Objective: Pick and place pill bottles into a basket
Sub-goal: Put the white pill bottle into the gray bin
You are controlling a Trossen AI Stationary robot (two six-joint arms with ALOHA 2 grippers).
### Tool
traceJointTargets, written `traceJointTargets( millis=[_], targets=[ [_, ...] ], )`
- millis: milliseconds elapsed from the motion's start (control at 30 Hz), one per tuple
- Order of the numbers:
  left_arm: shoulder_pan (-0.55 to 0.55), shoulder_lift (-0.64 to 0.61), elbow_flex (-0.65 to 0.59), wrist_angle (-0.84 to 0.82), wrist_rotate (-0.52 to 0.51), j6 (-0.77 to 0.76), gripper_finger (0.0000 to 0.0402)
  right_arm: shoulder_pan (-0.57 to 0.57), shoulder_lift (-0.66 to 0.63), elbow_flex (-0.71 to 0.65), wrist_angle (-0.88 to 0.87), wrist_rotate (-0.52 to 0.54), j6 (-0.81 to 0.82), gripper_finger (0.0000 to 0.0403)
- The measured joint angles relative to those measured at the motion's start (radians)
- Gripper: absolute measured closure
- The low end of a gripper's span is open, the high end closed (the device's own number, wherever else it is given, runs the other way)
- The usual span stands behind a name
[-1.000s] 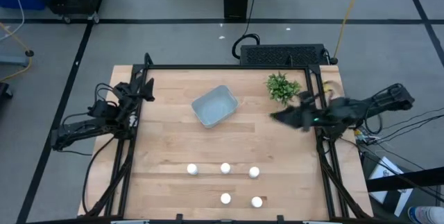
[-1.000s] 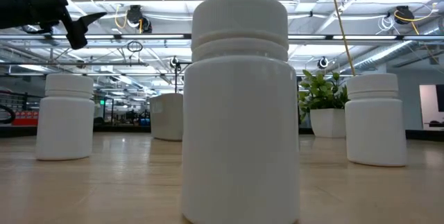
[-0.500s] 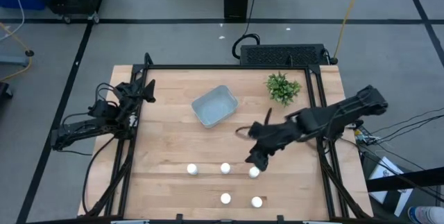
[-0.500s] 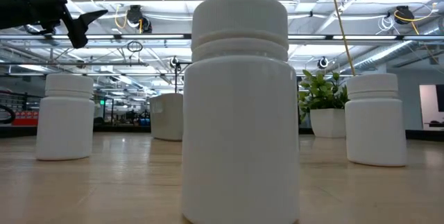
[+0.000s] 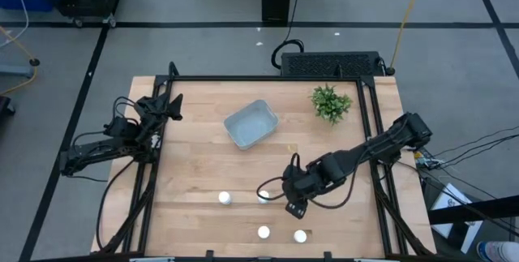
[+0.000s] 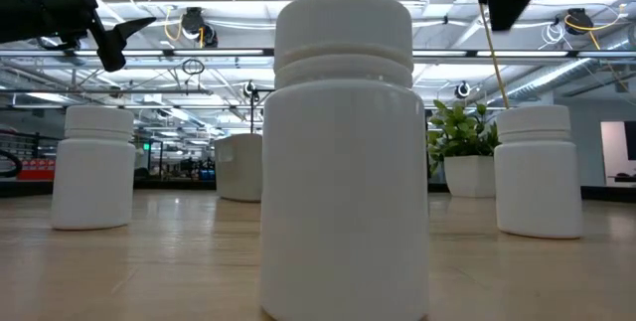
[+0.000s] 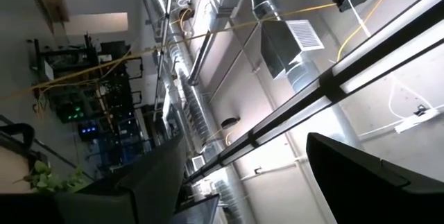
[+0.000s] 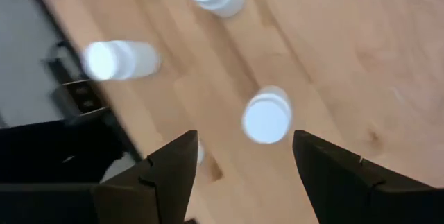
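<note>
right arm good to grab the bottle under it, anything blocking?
Probably yes. The right gripper hangs over the right-hand bottle of the middle row, and its wrist view shows that pill bottle ahead between open fingers, upright, with bare wood around it and its neighbours standing apart.

Two black jointed arms [image 5: 105,142] trailing dark looped cables, each ending in matte wedge-shaped fingers [image 8: 338,175].

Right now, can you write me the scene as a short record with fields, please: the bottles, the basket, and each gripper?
pill bottles: five on the table, none in the basket; all five in the front rows
basket: near table centre, nothing inside
plant: right of basket
right gripper: open, above the front rows' right bottle
left gripper: open, waiting at the left edge, holding nothing
</note>
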Motion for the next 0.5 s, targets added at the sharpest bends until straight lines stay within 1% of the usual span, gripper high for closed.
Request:
traceJointTargets(
  millis=[133,367,500],
  targets=[
    [0.0,0.0,0.0,0.0,0.001,-0.001,0.0094,-0.002,0.048,0.0,-0.006,0.0,0.033,0.0176],
    [0.0,0.0,0.0,0.0,0.002,-0.001,0.0094,-0.002,0.081,-0.001,-0.068,0.0,0.036,0.0194],
    [0.0,0.0,0.0,0.0,0.011,-0.001,0.0094,-0.002,0.079,-0.011,-0.027,-0.008,0.051,0.0196]
  ],
)
